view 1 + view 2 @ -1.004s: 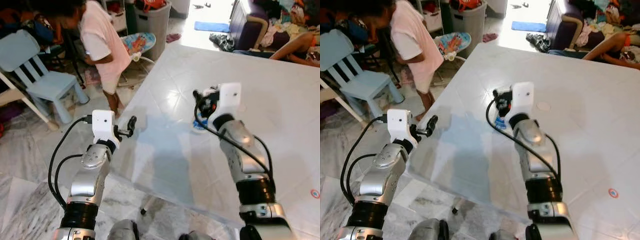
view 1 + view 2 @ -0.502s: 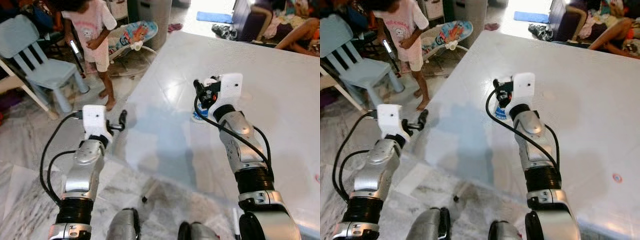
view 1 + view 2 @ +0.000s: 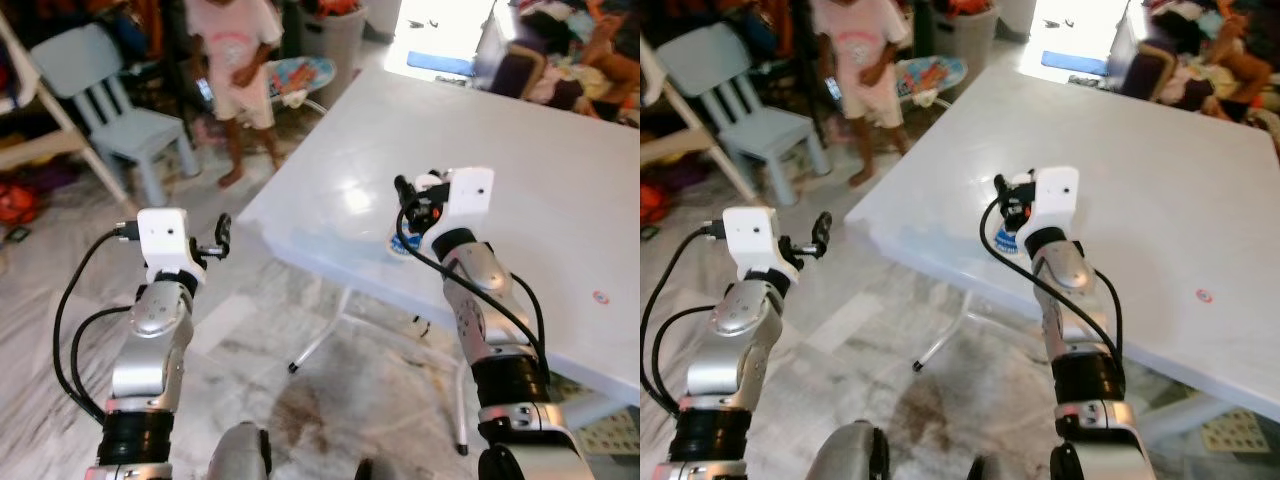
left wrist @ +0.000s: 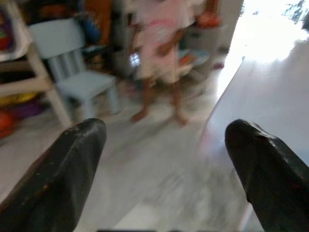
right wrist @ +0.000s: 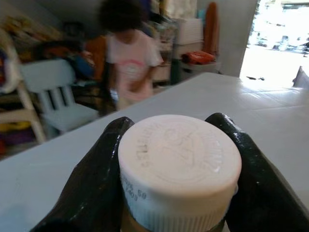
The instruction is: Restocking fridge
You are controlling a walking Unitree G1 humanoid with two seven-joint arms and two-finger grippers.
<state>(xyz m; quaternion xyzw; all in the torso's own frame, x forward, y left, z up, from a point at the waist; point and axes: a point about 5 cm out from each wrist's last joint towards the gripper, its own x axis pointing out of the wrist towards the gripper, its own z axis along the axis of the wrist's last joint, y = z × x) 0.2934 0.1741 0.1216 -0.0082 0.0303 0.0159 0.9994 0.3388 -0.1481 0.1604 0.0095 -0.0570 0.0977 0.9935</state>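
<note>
**Stepped back from the table, jar in the right gripper**

Since the earlier frames my view has pulled back: the table's near edge and legs now show, and the person is still beside the table corner, between it and the blue chair.

My right gripper [image 5: 176,193] has both black fingers [image 5: 91,183] pressed against the sides of a white-capped jar [image 5: 179,164], clamped just under the lid. From the head camera I see that gripper [image 3: 408,205] raised over the near part of the white table [image 3: 540,170], forearm bent upward, with a blue-and-white label showing below the fingers.

My left gripper [image 4: 164,159] is spread wide with nothing between its fingers. It is held out [image 3: 222,232] over the marble floor [image 3: 330,380], off the table's corner, pointing toward the person [image 3: 235,60] and the blue chair [image 3: 105,110].
</note>
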